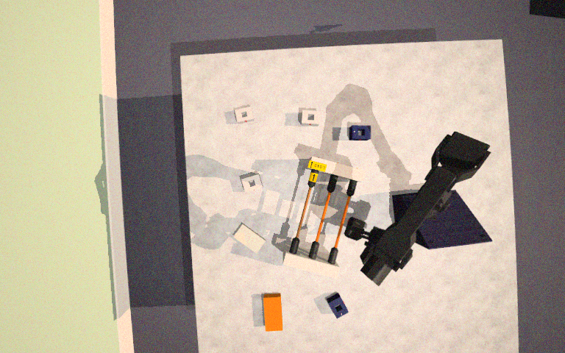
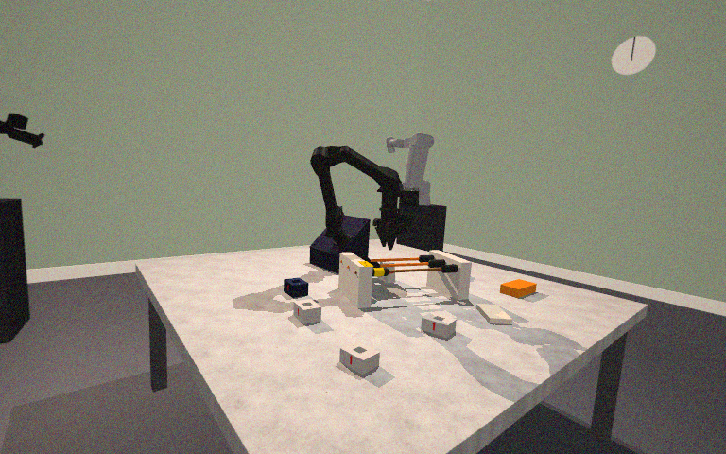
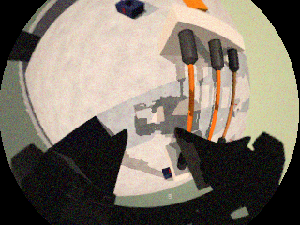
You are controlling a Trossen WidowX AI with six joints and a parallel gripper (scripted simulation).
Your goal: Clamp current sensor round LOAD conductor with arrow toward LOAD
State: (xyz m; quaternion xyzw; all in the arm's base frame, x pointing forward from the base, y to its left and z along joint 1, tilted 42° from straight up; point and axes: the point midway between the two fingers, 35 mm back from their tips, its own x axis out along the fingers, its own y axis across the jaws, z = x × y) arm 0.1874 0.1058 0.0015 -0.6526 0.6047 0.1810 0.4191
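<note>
My gripper [image 2: 388, 243] [image 3: 152, 131] is open and empty, above and beside the rack, on the side away from the LOAD conductor. The LOAD conductor [image 1: 304, 211] [image 2: 409, 270] [image 3: 232, 105] is the orange rod farthest from the gripper. The yellow LOAD marker [image 1: 317, 165] [image 2: 365, 264] sits on one end block [image 1: 343, 169] [image 2: 363, 291], and its arrow points outward past that block. No sensor shows round the LOAD conductor. I cannot make out the open sensor. A pale shape [image 2: 389, 274] behind the rods is too unclear to identify.
Several closed sensors stand around, white ones [image 1: 237, 115] [image 1: 301, 118] [image 1: 246, 186] and blue ones [image 1: 366, 132] [image 1: 332, 298]. An orange block [image 1: 272, 312] [image 2: 517, 288] and a cream slab [image 1: 249, 237] [image 2: 493, 314] lie near the rack. The rack's other end block [image 1: 310, 266] [image 3: 206, 28] stands opposite LOAD.
</note>
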